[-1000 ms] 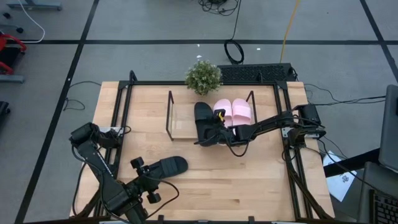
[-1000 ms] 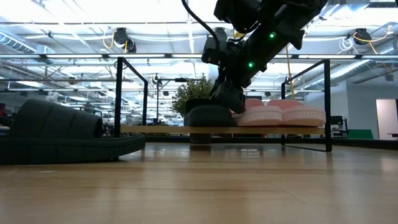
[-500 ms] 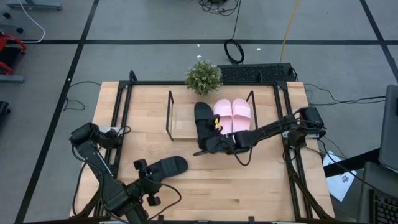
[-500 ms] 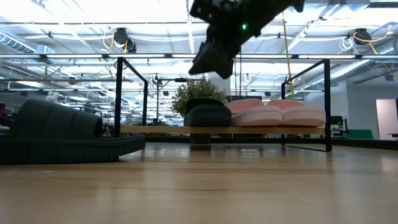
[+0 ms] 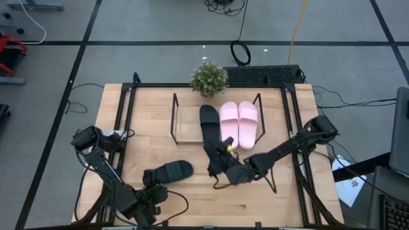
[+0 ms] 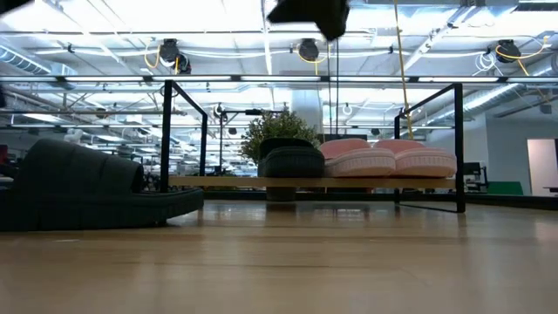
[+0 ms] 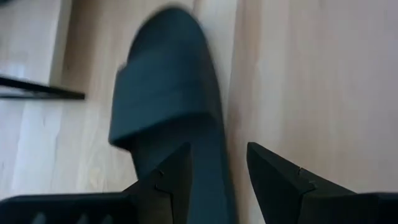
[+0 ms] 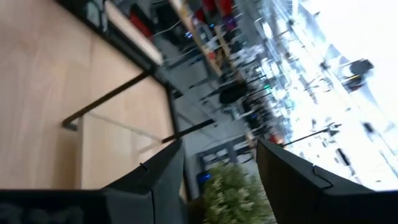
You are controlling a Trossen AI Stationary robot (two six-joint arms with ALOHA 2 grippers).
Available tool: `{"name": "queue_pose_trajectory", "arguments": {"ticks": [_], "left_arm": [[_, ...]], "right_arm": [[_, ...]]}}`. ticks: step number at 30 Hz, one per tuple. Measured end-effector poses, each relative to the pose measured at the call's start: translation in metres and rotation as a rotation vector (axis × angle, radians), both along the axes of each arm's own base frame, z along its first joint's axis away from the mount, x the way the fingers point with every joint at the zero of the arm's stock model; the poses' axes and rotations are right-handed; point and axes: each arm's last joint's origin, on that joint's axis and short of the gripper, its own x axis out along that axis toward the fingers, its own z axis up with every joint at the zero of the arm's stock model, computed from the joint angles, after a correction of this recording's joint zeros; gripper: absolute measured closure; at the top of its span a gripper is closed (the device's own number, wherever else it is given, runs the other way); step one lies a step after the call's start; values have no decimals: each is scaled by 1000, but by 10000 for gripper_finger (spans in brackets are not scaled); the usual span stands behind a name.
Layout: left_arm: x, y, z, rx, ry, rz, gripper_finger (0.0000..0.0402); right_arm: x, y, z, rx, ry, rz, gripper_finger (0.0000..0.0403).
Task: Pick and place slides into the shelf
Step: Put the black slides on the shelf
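Black slide [image 7: 168, 106] lies below left end effector [image 7: 217, 165] fingers.

You have a pale wood table [image 5: 192, 191] with visible grain and a smooth, faintly satin finish. The shelf [image 5: 184, 124] pairs thin matt black metal wire frames with a light wood board. The black slides [image 5: 169, 171] look like matt foam or rubber; the pink slides [image 5: 239, 121] look equally matt and smooth.
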Motion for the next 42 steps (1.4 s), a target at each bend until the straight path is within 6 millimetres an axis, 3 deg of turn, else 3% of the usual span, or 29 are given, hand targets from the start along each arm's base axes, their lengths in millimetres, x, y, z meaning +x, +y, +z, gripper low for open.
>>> {"name": "queue_pose_trajectory", "arguments": {"ticks": [5,11,25,42], "left_arm": [[-4,6,-12,44,4,-6,250],[-3,7,-12,119,-21,-86,250],[-2,8,-11,228,-9,-208,250],[2,32,-30,305,90,-221,250]], "right_arm": [[-10,19,11,-50,-43,-52,211],[-17,27,16,-83,-46,-150,211],[-15,20,16,-76,-56,-198,211],[-14,19,16,-65,-68,-202,211]]}}
